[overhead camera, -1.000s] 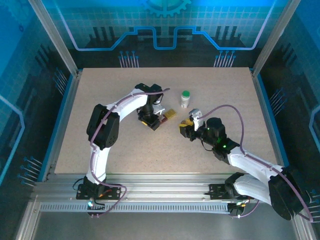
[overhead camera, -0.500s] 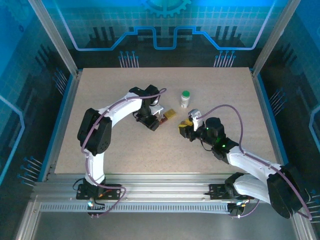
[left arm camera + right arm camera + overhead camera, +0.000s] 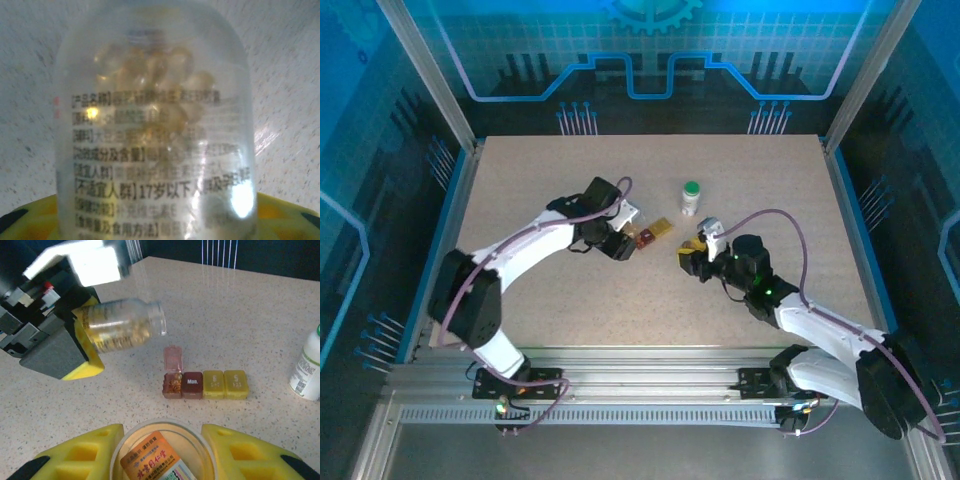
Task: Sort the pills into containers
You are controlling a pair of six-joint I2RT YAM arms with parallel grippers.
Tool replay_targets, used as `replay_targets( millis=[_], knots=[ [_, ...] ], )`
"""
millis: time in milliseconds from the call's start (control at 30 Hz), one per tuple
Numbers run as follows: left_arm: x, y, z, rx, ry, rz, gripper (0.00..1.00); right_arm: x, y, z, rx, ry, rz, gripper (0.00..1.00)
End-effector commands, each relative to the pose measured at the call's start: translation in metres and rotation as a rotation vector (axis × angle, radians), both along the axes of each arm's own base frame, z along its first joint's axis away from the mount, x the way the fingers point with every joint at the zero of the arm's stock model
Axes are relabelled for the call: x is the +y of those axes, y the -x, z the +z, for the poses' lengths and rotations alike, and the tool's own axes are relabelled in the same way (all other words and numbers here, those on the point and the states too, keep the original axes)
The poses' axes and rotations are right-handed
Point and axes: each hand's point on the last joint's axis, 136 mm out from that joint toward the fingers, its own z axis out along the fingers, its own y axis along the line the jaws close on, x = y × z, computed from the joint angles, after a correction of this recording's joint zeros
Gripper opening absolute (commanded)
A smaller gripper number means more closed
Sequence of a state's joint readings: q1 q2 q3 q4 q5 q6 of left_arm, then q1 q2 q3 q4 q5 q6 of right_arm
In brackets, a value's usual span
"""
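Observation:
My left gripper (image 3: 616, 240) (image 3: 155, 222) is shut on a clear pill bottle (image 3: 155, 125) (image 3: 122, 330) that holds yellow gel pills. The bottle lies nearly level, and its open mouth points toward the containers. The containers form one row. A red-brown box (image 3: 172, 386) (image 3: 644, 238) stands with its lid up and pills inside. A shut red-brown box (image 3: 192, 385) is beside it, followed by two yellow boxes (image 3: 225, 384) (image 3: 662, 229). My right gripper (image 3: 692, 256) (image 3: 162, 452) is in front of the row, shut on a round clear cap (image 3: 155, 460) with an orange label.
A white bottle with a green cap (image 3: 691, 198) (image 3: 307, 367) stands upright behind and to the right of the boxes. The speckled tabletop (image 3: 540, 190) is bordered by metal frame rails (image 3: 450, 200) on the left, right and near sides.
The left arm has swung its elbow out to the left and dropped lower. Its bottle has risen and turned a little, just left of the boxes. The right arm has stayed still.

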State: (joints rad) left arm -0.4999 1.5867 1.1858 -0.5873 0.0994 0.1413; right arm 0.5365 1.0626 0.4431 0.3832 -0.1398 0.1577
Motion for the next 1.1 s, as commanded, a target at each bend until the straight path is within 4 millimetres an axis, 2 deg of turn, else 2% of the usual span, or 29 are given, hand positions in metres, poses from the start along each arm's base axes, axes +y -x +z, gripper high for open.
replay_targets(
  millis=[0,100,167,267,367,500,633,800,1067],
  knots=[
    [-0.013,-0.016,0.06,-0.255,0.206,0.023,0.0,0.01,-0.001,0.059,-0.094,-0.077,0.04,0.0],
    [-0.016,-0.009,0.095,-0.442,0.332,-0.005,0.0,0.014,0.003,0.088,-0.122,-0.102,0.067,0.0],
    [-0.019,0.0,0.125,-0.613,0.414,-0.048,0.0,0.015,0.009,0.111,-0.144,-0.125,0.084,0.0],
    [-0.025,0.025,0.165,-0.867,0.517,-0.148,0.0,0.017,0.019,0.143,-0.18,-0.165,0.13,0.0],
    [-0.039,0.058,0.191,-1.123,0.611,-0.291,0.0,0.026,0.042,0.175,-0.244,-0.211,0.254,0.0],
    [-0.059,0.085,0.198,-1.293,0.7,-0.441,0.0,0.034,0.076,0.208,-0.402,-0.261,0.437,0.0],
    [-0.078,0.102,0.193,-1.321,0.777,-0.558,0.0,0.038,0.097,0.225,-0.507,-0.264,0.549,0.0],
    [-0.086,0.108,0.192,-1.276,0.856,-0.596,0.0,0.041,0.112,0.232,-0.586,-0.25,0.627,0.0],
    [-0.096,0.112,0.183,-1.116,0.87,-0.651,0.0,0.054,0.121,0.223,-0.56,-0.198,0.734,0.0]
  ],
)
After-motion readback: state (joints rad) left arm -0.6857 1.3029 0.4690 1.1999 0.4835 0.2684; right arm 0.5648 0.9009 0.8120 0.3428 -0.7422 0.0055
